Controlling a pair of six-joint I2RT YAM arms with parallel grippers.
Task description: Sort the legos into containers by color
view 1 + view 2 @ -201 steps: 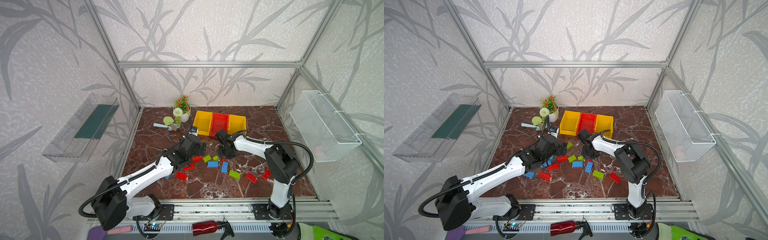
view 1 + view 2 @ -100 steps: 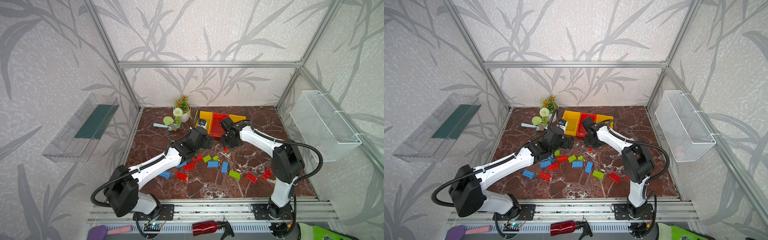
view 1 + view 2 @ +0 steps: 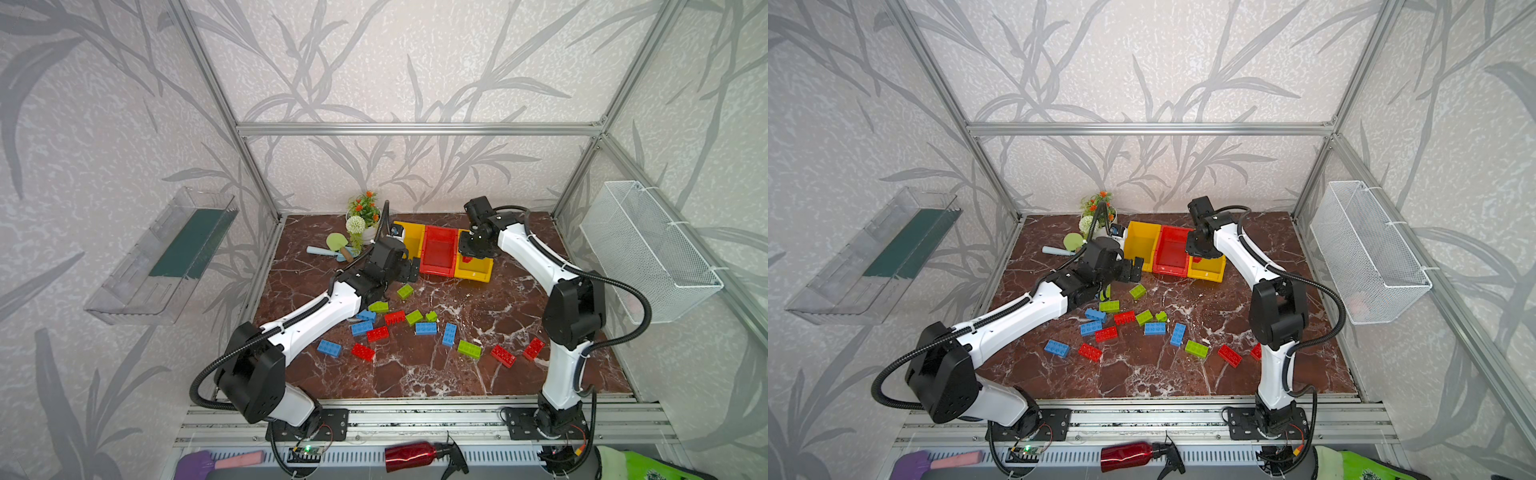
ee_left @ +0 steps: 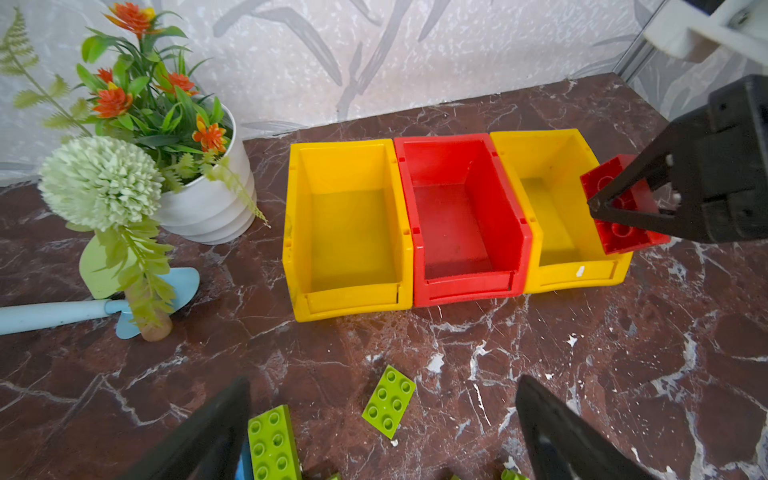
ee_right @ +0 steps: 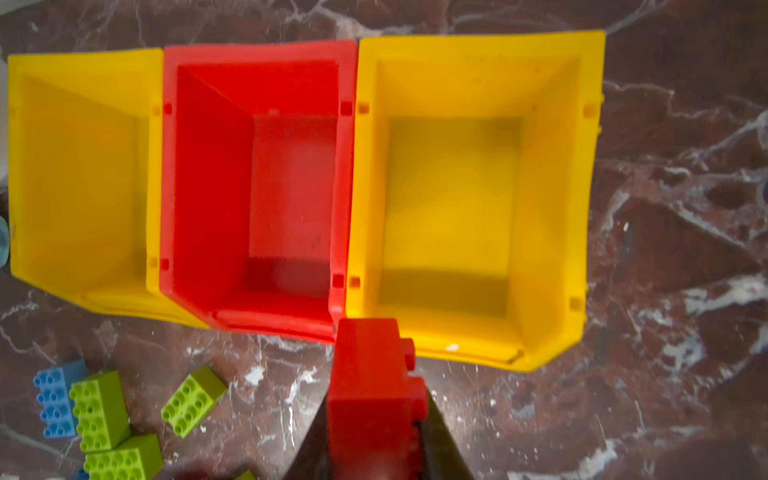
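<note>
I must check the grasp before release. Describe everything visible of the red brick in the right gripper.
The red brick is a glossy plastic block, turned on its side: its hollow underside with round tubes faces the left wrist camera, its studs point sideways. The right gripper pinches it in the air over the right yellow bin. Nothing else seems to touch it.

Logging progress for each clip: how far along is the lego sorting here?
Done: nothing yet; all three containers look empty. In hand: the right gripper has its fingers shut on a red lego above the yellow container on its side. The left gripper is open and empty. Left: the loose legos, red, blue and green, scattered on the table.
</note>
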